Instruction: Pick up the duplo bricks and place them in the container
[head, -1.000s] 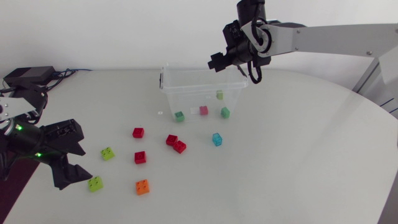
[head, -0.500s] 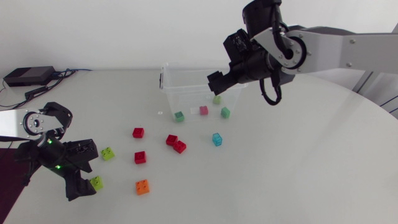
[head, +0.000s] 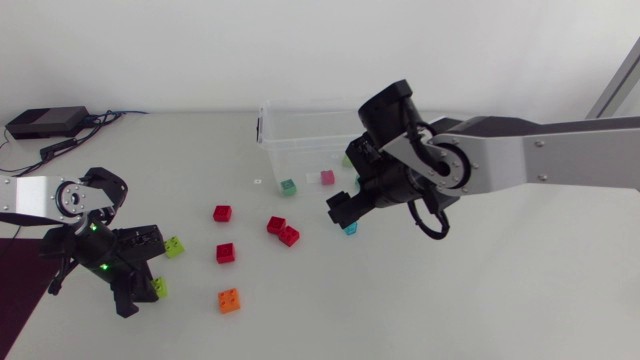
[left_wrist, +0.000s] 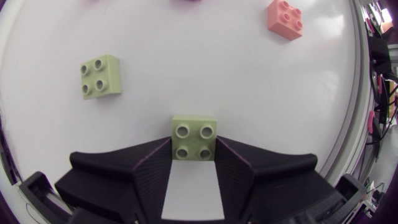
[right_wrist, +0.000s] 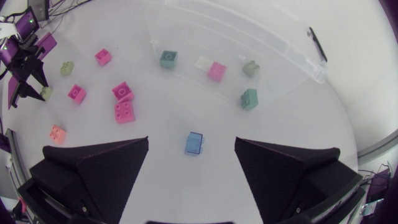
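My left gripper (head: 148, 288) is low at the table's front left, shut on a lime-green brick (head: 160, 290). In the left wrist view both fingers press the sides of that brick (left_wrist: 194, 138). A second lime brick (head: 174, 246) and an orange brick (head: 229, 300) lie close by. My right gripper (head: 342, 212) hangs open just above a blue brick (head: 350, 229), which lies between its wide-spread fingers (right_wrist: 194, 143). The clear container (head: 268, 138) stands behind it with several small bricks inside.
Several red bricks (head: 226, 253) lie scattered between the two arms. In the left wrist view the orange brick (left_wrist: 285, 19) and the other lime brick (left_wrist: 100, 76) lie ahead of the gripper. The table's front edge runs close to my left gripper.
My left gripper came down over the lime-green brick and shut on it. My right arm swung from above the container down to the blue brick, its jaws opening wide.
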